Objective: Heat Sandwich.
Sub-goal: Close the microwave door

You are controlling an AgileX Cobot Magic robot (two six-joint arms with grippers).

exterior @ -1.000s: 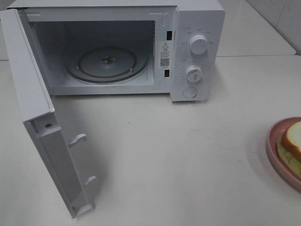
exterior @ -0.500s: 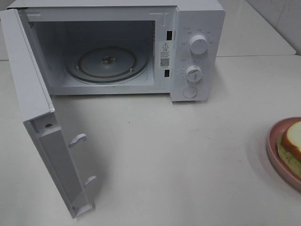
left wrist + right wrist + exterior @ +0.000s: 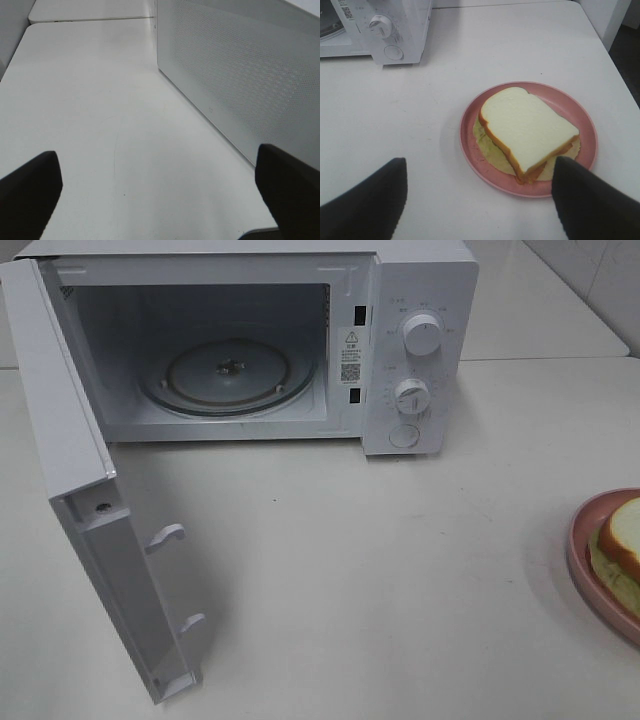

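Your right gripper (image 3: 479,200) is the tool for this one: its two dark fingers (image 3: 365,205) stand wide apart with nothing between them, hanging above the table on the near side of the pink plate (image 3: 580,117). The sandwich (image 3: 527,131) lies flat on that plate, just ahead of the gap and a little toward the right-hand finger, so you'd judge the reach as short and nearly straight on. Note that the bread is roughly square, with no strong long axis; it sits turned, one corner pointing back toward your fingers, so squaring the wrist to an edge looks worthwhile before closing. From the high camera the sandwich (image 3: 625,540) shows only at the far right edge of the table (image 3: 380,580), well apart from the microwave (image 3: 420,350), whose door (image 3: 90,530) stands swung open on the left with the glass turntable (image 3: 228,375) bare inside. Your left gripper (image 3: 160,185) is also spread wide and holding nothing, sitting out on the left beside the perforated face of that door (image 3: 240,75), far from the plate. So the right arm is clearly the nearer one, and the carry afterwards runs leftward and away, toward the oven cavity.
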